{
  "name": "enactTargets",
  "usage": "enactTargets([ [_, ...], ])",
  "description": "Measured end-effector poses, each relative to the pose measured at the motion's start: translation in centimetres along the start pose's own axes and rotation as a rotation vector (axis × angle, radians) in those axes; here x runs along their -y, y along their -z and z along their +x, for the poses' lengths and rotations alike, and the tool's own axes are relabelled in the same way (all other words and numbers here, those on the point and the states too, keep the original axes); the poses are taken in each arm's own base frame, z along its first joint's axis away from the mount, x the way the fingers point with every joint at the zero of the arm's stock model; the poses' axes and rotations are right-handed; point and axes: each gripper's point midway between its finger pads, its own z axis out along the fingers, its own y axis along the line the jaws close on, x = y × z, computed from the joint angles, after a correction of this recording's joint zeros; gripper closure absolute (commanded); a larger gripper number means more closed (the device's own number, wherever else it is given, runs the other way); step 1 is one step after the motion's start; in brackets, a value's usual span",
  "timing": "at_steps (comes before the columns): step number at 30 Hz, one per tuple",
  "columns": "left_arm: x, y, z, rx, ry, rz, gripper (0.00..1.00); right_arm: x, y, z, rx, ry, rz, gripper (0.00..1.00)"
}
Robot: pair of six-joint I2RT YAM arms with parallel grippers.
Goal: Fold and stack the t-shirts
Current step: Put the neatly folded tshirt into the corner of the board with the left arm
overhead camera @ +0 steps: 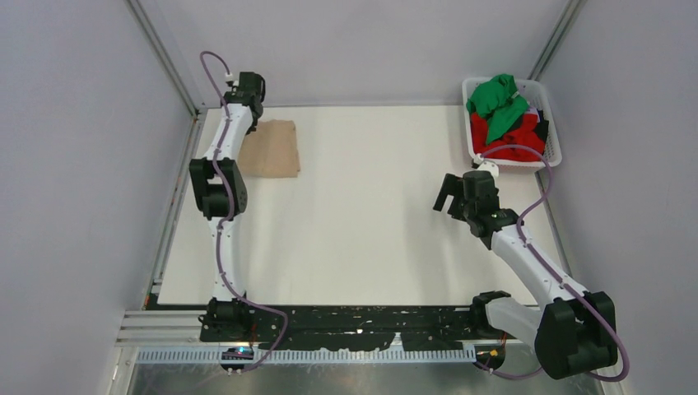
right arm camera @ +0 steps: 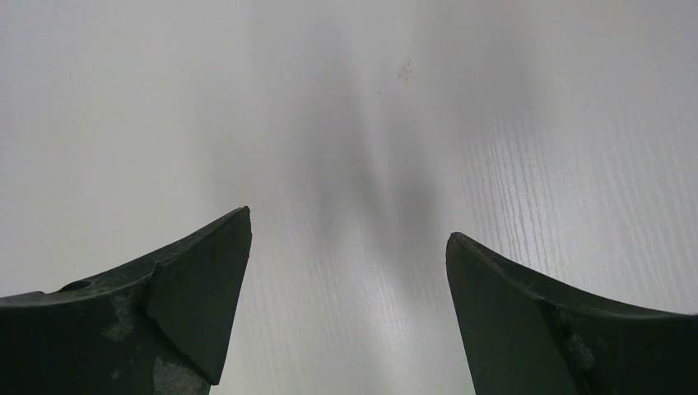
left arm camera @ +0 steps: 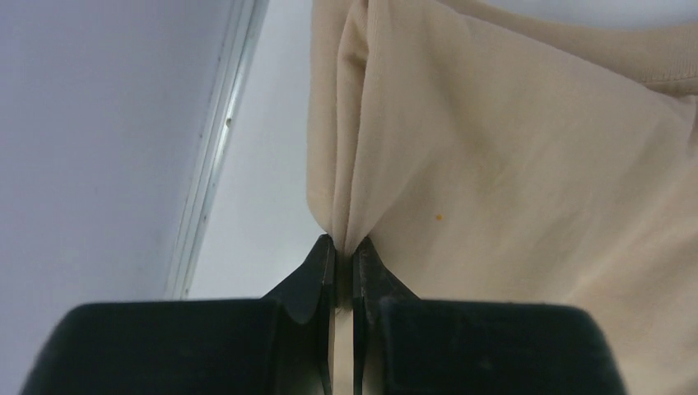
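- Left end effector [left arm camera: 344, 247] clenched on a thin pinch of the beige t-shirt [left arm camera: 510, 164], at its edge. The shirt lies as a flat, rough rectangle at the far left corner of the desk [overhead camera: 370, 222].
- Risk: only a narrow ridge of cloth is caught. A quick pull may slip it free, or drag the layers askew.
- How many layers sit in the pinch is hard to tell; possibly just the top ones.
- Right end effector [right arm camera: 348, 239] released, spread wide over bare desk, holding nothing.
- Green t-shirt [overhead camera: 496, 99] and red t-shirt [overhead camera: 504, 141] lie crumpled in the white lattice basket [overhead camera: 554, 132], far right. Cloth may snag the lattice when lifted.
- Beige cloth: soft, matte, ribbed collar band. Desk: smooth, white, faint grain.
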Motion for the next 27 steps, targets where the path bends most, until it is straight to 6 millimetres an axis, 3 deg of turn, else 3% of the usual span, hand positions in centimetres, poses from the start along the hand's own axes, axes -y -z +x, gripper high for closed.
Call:
enactTargets([
  [9,-2.1,-3.1,-2.2,0.036,-0.012,-0.032,1.00,1.2,-0.5,1.3,-0.050,0.017,0.062,0.05],
  [16,-6.5,-5.3,-3.5,0.058,0.081,-0.086,1.00,1.5,-0.3,1.5,-0.057,0.016,0.072,0.05],
  [18,-7.6,-5.6,-3.8,0.066,0.080,-0.111,0.96,1.5,-0.1,1.4,-0.053,0.016,0.073,0.05],
  [19,-8.1,-5.7,-4.0,0.074,0.075,-0.125,0.89,1.5,-0.1,1.4,-0.050,0.015,0.073,0.05],
  [20,-8.4,-5.8,-4.2,0.082,0.074,-0.137,0.73,1.5,0.0,1.3,-0.046,0.013,0.072,0.05],
  [22,-8.9,-5.7,-4.7,0.100,0.053,-0.158,0.19,1.5,0.1,1.2,-0.041,0.010,0.070,0.05],
  [23,-9.2,-5.7,-5.2,0.116,0.040,-0.170,0.04,1.4,0.1,1.1,-0.040,0.010,0.070,0.05],
  [27,-9.7,-5.4,-7.2,0.184,0.034,-0.194,0.00,1.4,0.1,1.1,-0.041,0.008,0.068,0.05],
])
